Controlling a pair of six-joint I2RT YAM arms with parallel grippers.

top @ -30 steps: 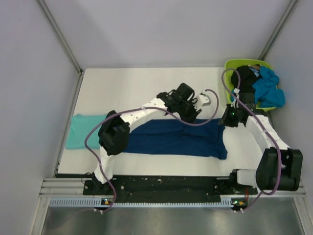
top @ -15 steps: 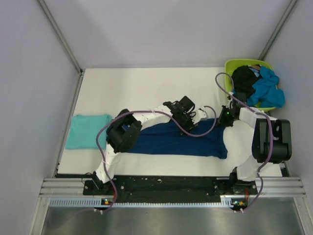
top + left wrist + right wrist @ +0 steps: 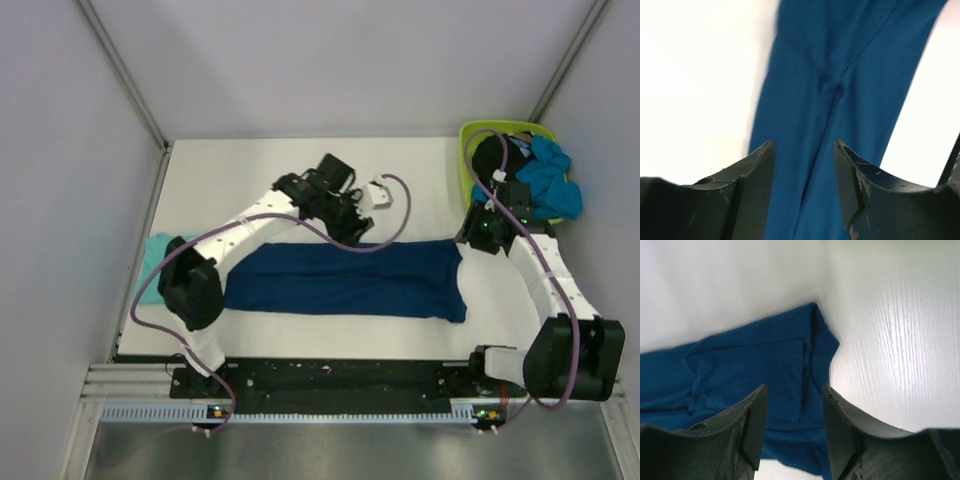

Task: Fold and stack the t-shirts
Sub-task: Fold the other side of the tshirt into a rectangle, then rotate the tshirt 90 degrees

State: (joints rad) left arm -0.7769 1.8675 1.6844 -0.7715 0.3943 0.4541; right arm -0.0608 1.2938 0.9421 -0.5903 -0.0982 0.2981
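Note:
A dark blue t-shirt (image 3: 340, 282) lies on the white table as a long flat band, folded lengthwise. My left gripper (image 3: 352, 225) hovers over the middle of its far edge. In the left wrist view this gripper (image 3: 804, 145) is open, with the shirt (image 3: 840, 75) below the gap and nothing held. My right gripper (image 3: 476, 236) is at the band's right end. Its wrist view shows it (image 3: 792, 387) open above the shirt's corner (image 3: 750, 370). A light teal t-shirt (image 3: 150, 255) lies folded at the left, partly hidden by my left arm.
A lime-green tub (image 3: 466, 160) stands at the back right corner, holding a black t-shirt (image 3: 495, 160) and a bright blue one (image 3: 552, 180). Walls close in the table on the left, right and back. My arm bases sit on the rail at the near edge.
Both grippers have opened and let go of the dark blue shirt. The left gripper has drawn back and to the left. The right gripper has lifted toward the tub. The shirt now lies flat.

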